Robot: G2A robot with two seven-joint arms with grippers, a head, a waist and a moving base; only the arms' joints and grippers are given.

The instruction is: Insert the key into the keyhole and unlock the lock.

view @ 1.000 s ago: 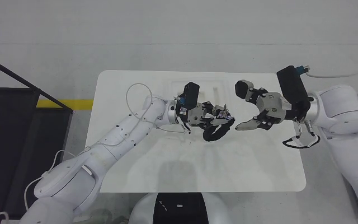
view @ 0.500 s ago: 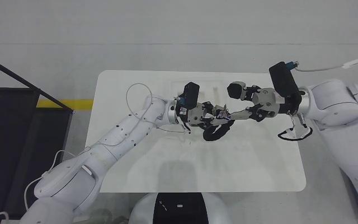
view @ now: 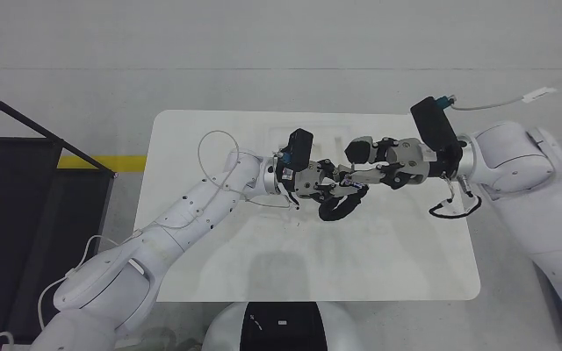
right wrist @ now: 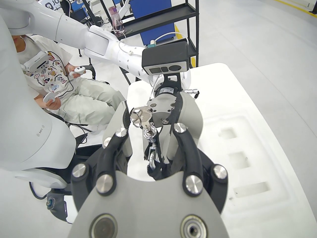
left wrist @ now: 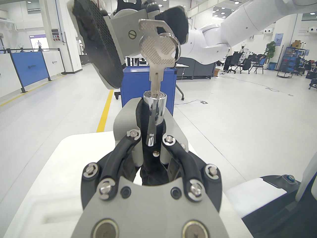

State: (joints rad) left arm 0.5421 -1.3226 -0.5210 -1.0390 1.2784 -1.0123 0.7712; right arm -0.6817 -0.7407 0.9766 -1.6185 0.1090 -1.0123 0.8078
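1. You had the lock (left wrist: 154, 115), a short chrome cylinder on a black body, clamped between the fingers of the left gripper (left wrist: 151, 134). It was held off the surface, with its keyhole end pointing away from that wrist.
2. Its black cable loop (view: 341, 211) curled out beside the cylinder, on the side nearer the robot.
3. Your key (left wrist: 156, 50) was silver, with a flat dimpled head and a ring through it. It stood in line with the cylinder, its blade seated in the keyhole and only a short stretch of it outside.
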